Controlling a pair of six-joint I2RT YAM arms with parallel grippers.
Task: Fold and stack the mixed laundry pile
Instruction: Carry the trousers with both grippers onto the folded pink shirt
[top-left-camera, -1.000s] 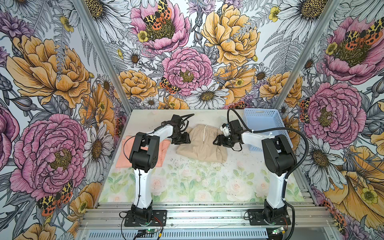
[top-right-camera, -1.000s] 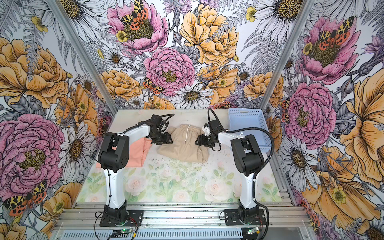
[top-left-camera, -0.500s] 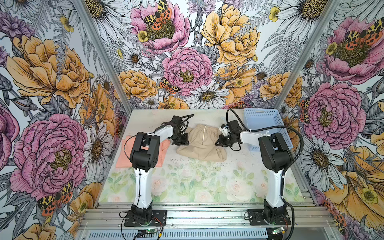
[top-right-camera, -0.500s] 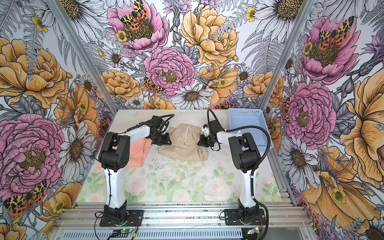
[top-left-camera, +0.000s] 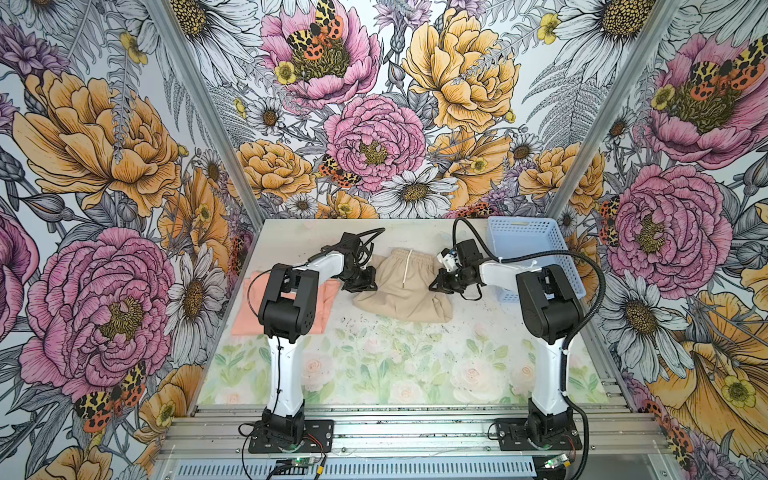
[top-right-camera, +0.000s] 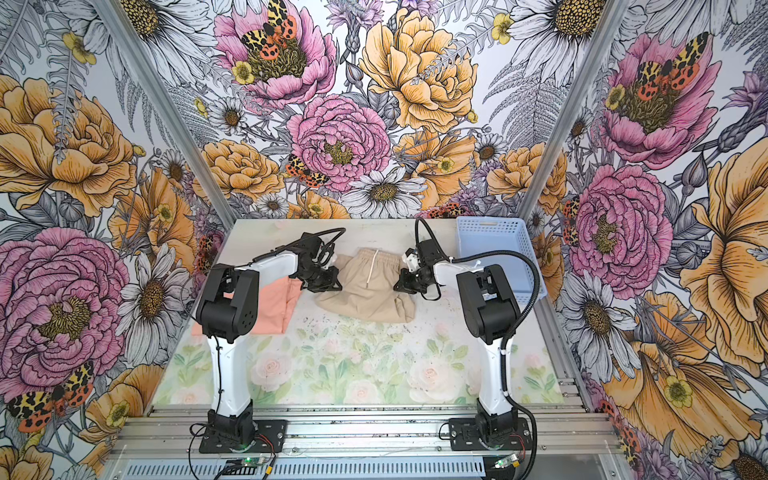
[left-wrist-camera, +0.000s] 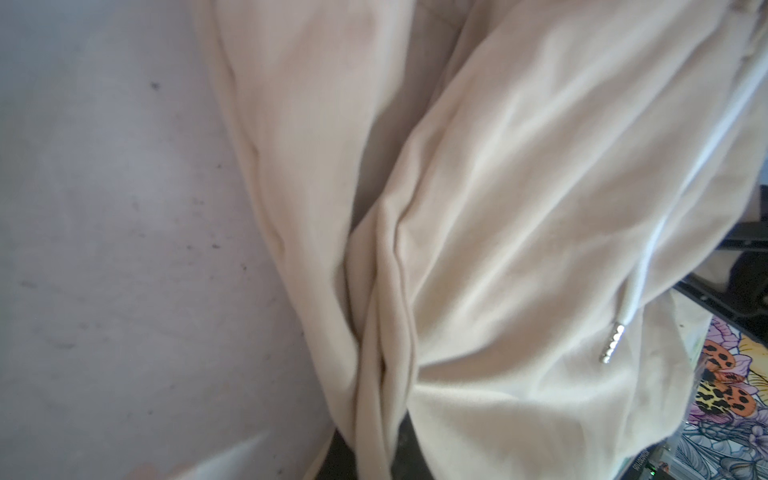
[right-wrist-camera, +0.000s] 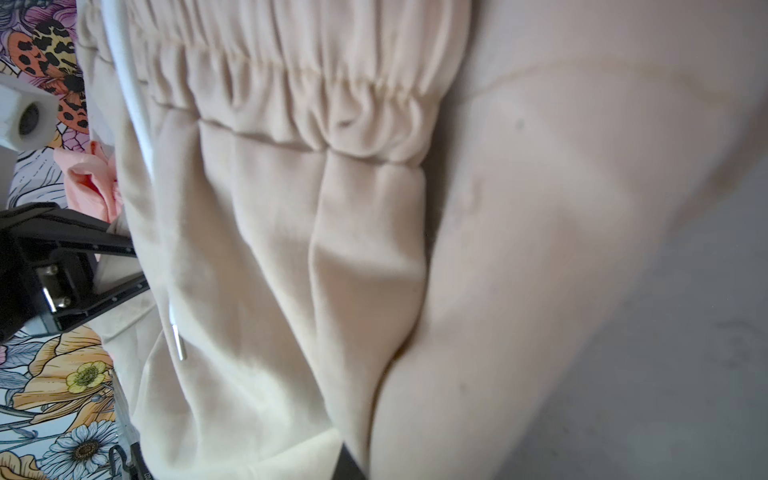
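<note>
The beige shorts (top-left-camera: 401, 286) (top-right-camera: 368, 286) lie at the back middle of the table, waistband away from me, with the white drawstring (top-left-camera: 406, 268) down the front. My left gripper (top-left-camera: 365, 286) (top-right-camera: 328, 284) is shut on the shorts' left edge. In the left wrist view a bunched fold of the shorts (left-wrist-camera: 498, 208) runs between the dark fingers (left-wrist-camera: 340, 459). My right gripper (top-left-camera: 440, 286) (top-right-camera: 405, 286) is shut on the right edge, below the gathered waistband (right-wrist-camera: 332, 95). The peach-pink T-shirt (top-left-camera: 247, 309) (top-right-camera: 270, 307) lies flat at the left, partly behind my left arm.
A light blue perforated basket (top-left-camera: 528, 241) (top-right-camera: 494, 237) stands at the back right, just behind my right arm. The flowered walls close in the table on three sides. The floral mat (top-left-camera: 399, 365) covers the front half of the table.
Both grippers went from open to shut on the sides of the shorts. The shorts are drawn in a little narrower between them.
</note>
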